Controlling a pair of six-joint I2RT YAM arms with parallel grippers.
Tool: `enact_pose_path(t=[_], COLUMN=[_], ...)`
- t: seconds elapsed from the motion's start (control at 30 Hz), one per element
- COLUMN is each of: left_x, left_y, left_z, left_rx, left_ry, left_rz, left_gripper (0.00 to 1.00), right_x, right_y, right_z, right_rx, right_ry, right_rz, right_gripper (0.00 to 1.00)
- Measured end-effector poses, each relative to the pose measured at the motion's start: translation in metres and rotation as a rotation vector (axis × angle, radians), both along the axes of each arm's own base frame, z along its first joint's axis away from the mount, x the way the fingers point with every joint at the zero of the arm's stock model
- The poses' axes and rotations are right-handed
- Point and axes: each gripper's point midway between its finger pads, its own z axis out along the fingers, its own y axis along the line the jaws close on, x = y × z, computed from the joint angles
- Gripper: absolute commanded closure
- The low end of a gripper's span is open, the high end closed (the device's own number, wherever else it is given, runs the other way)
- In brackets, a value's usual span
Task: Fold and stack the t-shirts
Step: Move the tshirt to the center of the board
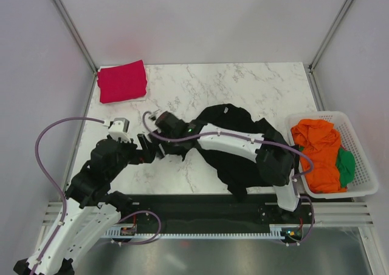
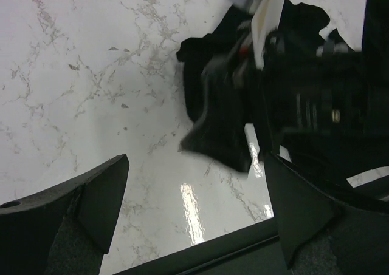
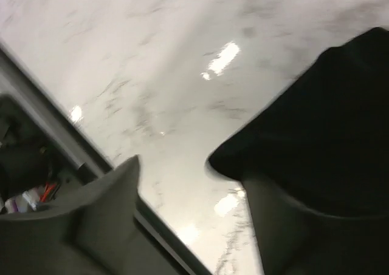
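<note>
A crumpled black t-shirt (image 1: pixel 243 142) lies right of the table's middle. A folded red t-shirt (image 1: pixel 122 81) sits at the back left corner. My left gripper (image 1: pixel 146 149) is open and empty, high over bare marble just left of the black shirt; its wrist view (image 2: pixel 194 217) shows the shirt's edge (image 2: pixel 197 62) ahead. My right gripper (image 1: pixel 160 150) reaches across the black shirt to its left edge. In its wrist view the right gripper (image 3: pixel 194 208) is open, with a black shirt corner (image 3: pixel 322 123) lying beyond its right finger (image 3: pixel 304 232).
A white basket (image 1: pixel 361 159) at the right edge holds an orange shirt (image 1: pixel 319 150) and a green shirt (image 1: pixel 346 166). The two grippers are very close together near the table's front left. The table's front rail (image 2: pixel 200 251) is just below them.
</note>
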Motion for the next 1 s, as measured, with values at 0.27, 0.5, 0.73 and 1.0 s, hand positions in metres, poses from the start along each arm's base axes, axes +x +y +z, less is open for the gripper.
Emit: enact_pose_path(t=[0.27, 0.5, 0.73, 1.0], left_x=[-0.001, 0.013, 0.012, 0.006], left_y=[0.007, -0.007, -0.018, -0.014], left_z=[-0.001, -0.037, -0.132, -0.178], left_rx=[0.007, 0.006, 0.084, 0.118], left_ry=[0.006, 0.136, 0.474, 0.613], left_rz=[0.039, 0.048, 0.091, 0.161], left_gripper=[0.00, 0.03, 0.09, 0.16], right_x=[-0.052, -0.013, 0.010, -0.006], right_y=[0.007, -0.090, -0.184, -0.239], right_z=[-0.012, 0.005, 0.016, -0.029], right_rx=[-0.077, -0.136, -0.131, -0.245], right_ry=[-0.012, -0.038, -0.051, 0.038], right_rz=[0.091, -0.110, -0.316, -0.384], right_gripper=[0.02, 0.02, 0.02, 0.02])
